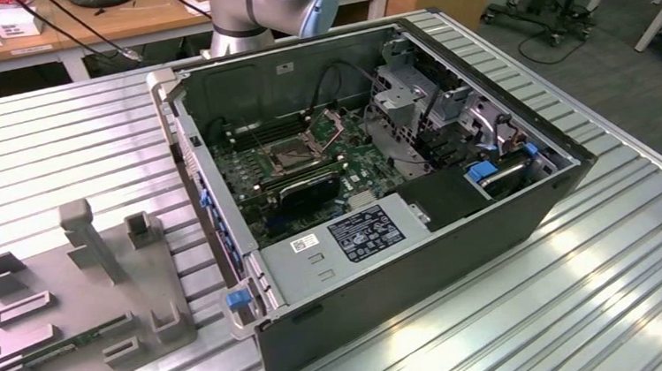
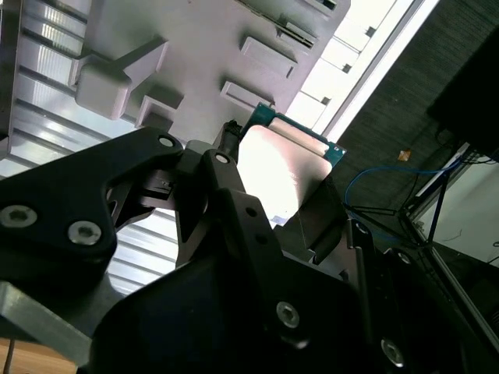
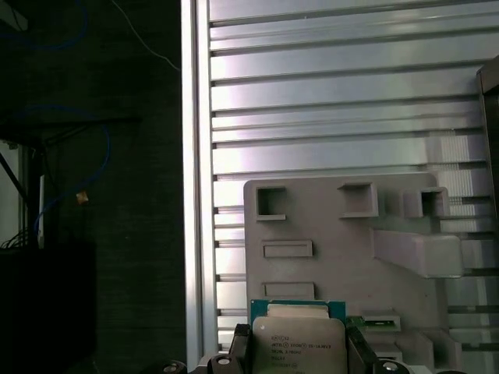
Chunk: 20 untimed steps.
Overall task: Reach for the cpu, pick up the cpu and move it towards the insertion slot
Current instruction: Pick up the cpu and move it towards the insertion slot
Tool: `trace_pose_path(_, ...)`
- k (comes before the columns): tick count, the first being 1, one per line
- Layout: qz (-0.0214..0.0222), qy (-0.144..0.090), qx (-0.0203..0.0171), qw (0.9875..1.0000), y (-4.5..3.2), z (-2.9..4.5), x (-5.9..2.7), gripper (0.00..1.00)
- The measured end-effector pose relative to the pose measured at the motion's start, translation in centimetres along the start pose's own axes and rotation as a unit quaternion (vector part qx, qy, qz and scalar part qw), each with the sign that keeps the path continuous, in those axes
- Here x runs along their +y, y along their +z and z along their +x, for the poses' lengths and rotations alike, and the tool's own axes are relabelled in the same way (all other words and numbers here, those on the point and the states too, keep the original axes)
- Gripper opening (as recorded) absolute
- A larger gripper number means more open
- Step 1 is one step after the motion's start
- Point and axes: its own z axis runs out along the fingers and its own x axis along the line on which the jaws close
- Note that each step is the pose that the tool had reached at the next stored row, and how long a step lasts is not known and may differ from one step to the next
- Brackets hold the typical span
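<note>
Cpu (image 3: 298, 344) is up and held: the gripper (image 3: 298, 357) is clamped on it, black fingers (image 3: 240, 349) pinching two opposite edges, silvery top facing the first wrist view. Below the cpu lies the grey holder (image 3: 343, 234), apart from it, with open pockets, on the slatted table (image 3: 327, 78). In the exterior view a memory stick (image 1: 66, 342) lies in one long pocket of that holder. Well away, the computer case (image 1: 431, 257) sits open, green board (image 1: 253, 178) inside, and on it the insertion slot (image 1: 290, 156), silver-framed, dark in the centre. The arm (image 1: 275, 4) rises behind the case.
</note>
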Motion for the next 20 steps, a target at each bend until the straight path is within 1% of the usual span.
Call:
trace_pose_path(1,0.0,0.0,0.0,1.0,-0.02,0.0,0.0,0.55)
trace_pose_path(2,0.0,0.0,0.0,1.0,-0.6,0.0,0.03,0.55)
trace_pose_path(14,0.0,0.0,0.0,1.0,-0.68,0.0,0.03,0.55)
trace_pose_path(18,0.0,0.0,0.0,1.0,-0.68,-0.25,0.05,0.55)
trace_pose_path(20,0.0,0.0,-0.0001,1.0,-0.68,-0.49,0.05,0.55)
